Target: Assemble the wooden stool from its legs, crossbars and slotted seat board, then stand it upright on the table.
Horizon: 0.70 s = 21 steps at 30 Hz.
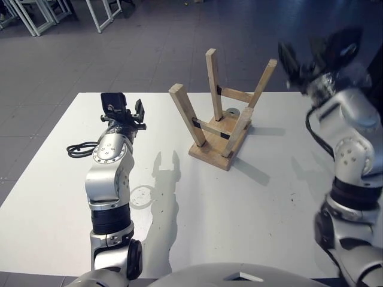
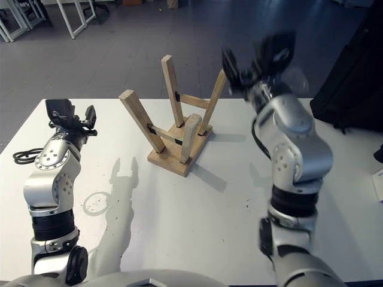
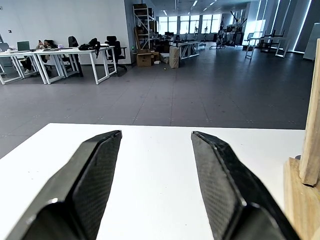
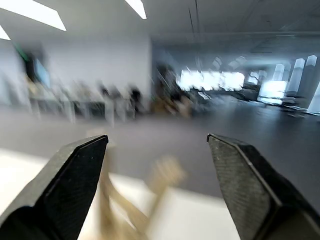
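The wooden stool point(image 1: 218, 119) rests upside down in the middle of the white table point(image 1: 251, 203), seat board flat on the surface and legs pointing up, joined by crossbars. My left gripper point(image 1: 122, 110) is held over the table to the left of the stool, open, with nothing between its fingers point(image 3: 95, 170). A stool leg and the seat edge point(image 3: 305, 185) appear in the left wrist view. My right gripper point(image 2: 257, 60) is raised above the table's far edge, just right of the stool's rear leg, open and empty. Its fingers point(image 4: 75, 175) frame the blurred stool legs point(image 4: 130, 200).
A black cable point(image 1: 81, 148) loops in the air above the table, beside my left arm. A black object point(image 2: 344, 78) stands off the table's right side. White desks point(image 1: 36, 15) stand far back on the grey floor.
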Motion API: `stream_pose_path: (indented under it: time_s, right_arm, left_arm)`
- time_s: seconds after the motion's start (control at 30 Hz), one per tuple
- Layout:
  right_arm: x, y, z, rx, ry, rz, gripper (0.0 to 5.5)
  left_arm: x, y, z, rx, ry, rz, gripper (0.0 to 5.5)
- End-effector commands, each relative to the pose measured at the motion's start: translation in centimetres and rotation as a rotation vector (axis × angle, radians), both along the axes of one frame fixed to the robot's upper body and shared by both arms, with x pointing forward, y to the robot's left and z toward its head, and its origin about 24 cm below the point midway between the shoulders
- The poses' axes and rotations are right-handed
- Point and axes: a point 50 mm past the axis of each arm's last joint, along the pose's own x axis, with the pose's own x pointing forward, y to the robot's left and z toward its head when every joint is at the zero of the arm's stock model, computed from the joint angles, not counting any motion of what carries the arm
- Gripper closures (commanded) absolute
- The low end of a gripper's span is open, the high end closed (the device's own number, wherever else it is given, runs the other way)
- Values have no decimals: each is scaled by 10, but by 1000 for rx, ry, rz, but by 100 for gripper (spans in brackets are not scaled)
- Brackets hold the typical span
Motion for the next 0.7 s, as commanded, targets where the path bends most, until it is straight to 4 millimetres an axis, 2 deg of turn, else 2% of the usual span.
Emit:
stream_pose_path:
  time_s: [0.03,0.07,0.13,0.17,0.2,0.27,0.33,0.47,0.5,0.53,0.6,0.63,0.7]
  right_arm:
    - [-13,29,-54,-139,151,166,184]
    - [-18,39,-61,-133,167,203,184]
    - [-25,71,-57,-85,139,327,184]
    - [-30,90,-45,-45,103,412,184]
    - [-38,107,-26,32,53,507,184]
    - [-54,121,6,158,-11,646,184]
    - [-57,115,19,201,-13,686,184]
    - [-52,97,11,185,78,685,184]
    - [-56,91,6,187,147,747,184]
    - [-60,80,-1,166,223,807,184]
    - [-67,41,-11,107,370,873,186]
    - [-67,21,-9,79,409,866,186]
    - [-62,-3,-3,50,432,829,186]
  left_arm:
    - [1,4,3,13,3,16,293]
    - [3,5,5,19,-1,13,293]
    - [5,14,9,36,-8,32,293]
    - [5,19,10,43,-10,44,293]
    - [7,22,12,50,-12,48,293]
    - [9,30,15,67,-20,64,293]
    - [9,42,19,84,-33,91,293]
    - [9,49,23,74,-62,45,293]
    - [7,46,25,44,-76,-72,293]
    - [0,41,25,33,-73,-259,293]
    - [-23,46,22,98,50,-622,263]
    - [-31,57,25,139,117,-709,241]
    - [-34,75,34,172,180,-766,211]
